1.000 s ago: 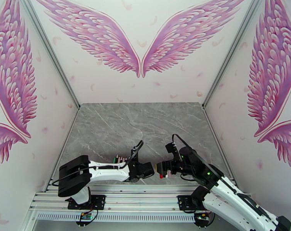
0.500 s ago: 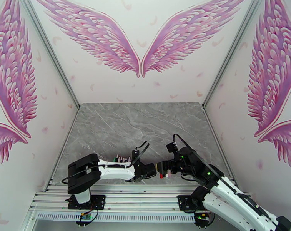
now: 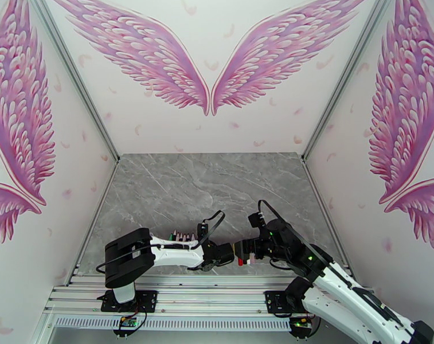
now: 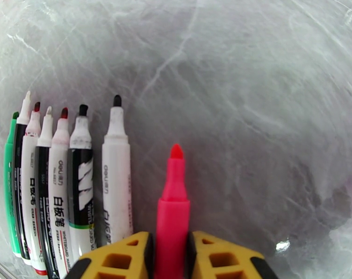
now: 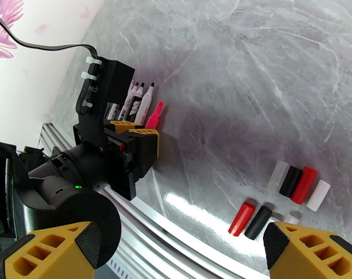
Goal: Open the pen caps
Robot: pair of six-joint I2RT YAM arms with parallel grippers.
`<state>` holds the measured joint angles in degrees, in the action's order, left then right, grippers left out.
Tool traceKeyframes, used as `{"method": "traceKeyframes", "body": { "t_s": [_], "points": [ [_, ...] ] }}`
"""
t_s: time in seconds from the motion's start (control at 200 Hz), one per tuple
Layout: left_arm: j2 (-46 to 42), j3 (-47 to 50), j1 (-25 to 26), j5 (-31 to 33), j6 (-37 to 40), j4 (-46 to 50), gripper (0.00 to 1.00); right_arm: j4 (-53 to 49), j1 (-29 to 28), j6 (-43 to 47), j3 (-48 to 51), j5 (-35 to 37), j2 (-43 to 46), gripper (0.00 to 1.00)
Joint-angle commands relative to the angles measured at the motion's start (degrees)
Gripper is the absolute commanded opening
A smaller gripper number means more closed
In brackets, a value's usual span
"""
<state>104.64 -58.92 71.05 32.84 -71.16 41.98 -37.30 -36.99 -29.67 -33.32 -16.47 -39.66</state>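
Note:
A pink pen (image 4: pixel 173 201) with its cap off points away from me, and my left gripper (image 4: pixel 172 256) is shut on its barrel. Its tip hangs low over the table beside a row of several uncapped pens (image 4: pixel 83 182), white barrels with black, red and green parts. The right wrist view shows that same left gripper (image 5: pixel 136 129) with the pink pen (image 5: pixel 154 116) sticking out. Several loose pen caps (image 5: pixel 296 182), red, black and whitish, lie under my right gripper (image 5: pixel 176 252), which stands wide open and holds nothing. From above, the two grippers nearly meet (image 3: pixel 235 252).
Grey marble table (image 3: pixel 217 184) stretches bare behind the arms. An aluminium rail (image 5: pixel 176 229) runs along the near edge, close to the caps. The left arm's black wrist and cable (image 5: pixel 96 89) sit just left of the right gripper.
My left arm has reached to the right, bringing the pink pen closer to the right gripper. The right arm has stayed where it was, still open.

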Motion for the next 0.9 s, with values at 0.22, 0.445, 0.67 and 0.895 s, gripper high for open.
{"method": "traceKeyframes", "body": {
  "t_s": [0.22,0.445,0.67,0.895],
  "points": [
    [0.24,-2.47,-0.30,2.50,-1.02,2.76,0.28,-0.31,-0.37,0.50,0.85,0.64,-0.35,0.99],
    [0.62,-2.84,-0.65,1.88,0.18,2.37,0.25,-0.46,-0.37,0.46,0.72,0.80,-0.33,0.99],
    [0.93,-2.13,-1.84,0.12,0.96,0.82,0.25,-0.58,-0.44,0.45,0.68,0.82,-0.40,0.99],
    [1.26,-1.87,-2.67,-0.85,1.90,-0.10,0.25,-0.49,-0.39,0.42,0.71,1.09,-0.47,0.99]
  ]
}}
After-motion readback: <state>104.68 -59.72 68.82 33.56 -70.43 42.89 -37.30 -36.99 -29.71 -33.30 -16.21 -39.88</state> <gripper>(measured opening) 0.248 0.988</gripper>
